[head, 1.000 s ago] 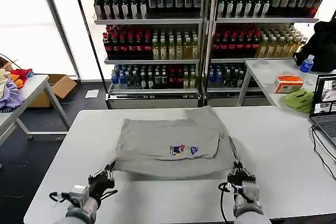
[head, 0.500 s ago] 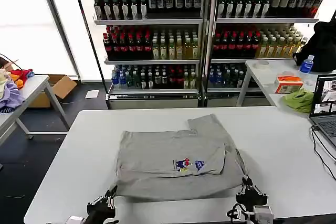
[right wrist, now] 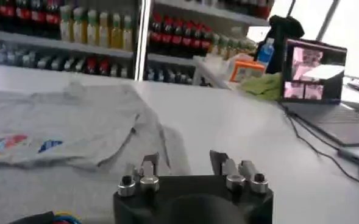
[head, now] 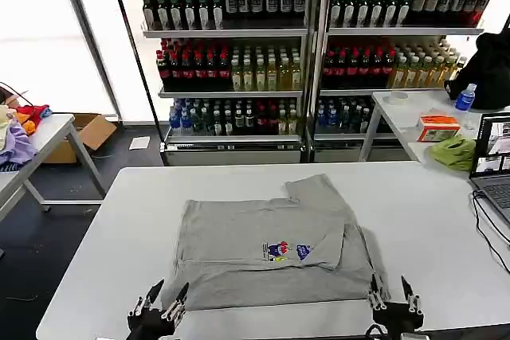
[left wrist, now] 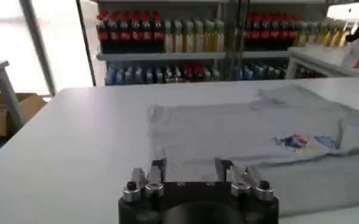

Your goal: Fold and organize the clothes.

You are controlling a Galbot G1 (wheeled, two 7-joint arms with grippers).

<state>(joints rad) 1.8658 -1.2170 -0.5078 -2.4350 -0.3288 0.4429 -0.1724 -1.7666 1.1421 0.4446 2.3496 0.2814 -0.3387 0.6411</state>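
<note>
One shirt (head: pixel 271 252): light grey, partly folded, lying flat mid-desk (head: pixel 430 220), chest graphic up, a sleeve poking toward the far edge.
Left hand (head: pixel 162 306): fingers spread wide, empty, at the desk's near edge just beside the shirt's near left corner.
Right hand (head: pixel 392 298): fingers wide apart, empty, just off the near right corner of the shirt's hem.

Both hands released the shirt (head: pixel 271 248), left hand (head: pixel 160 306) and right hand (head: pixel 391 296) now open, drawn back
</note>
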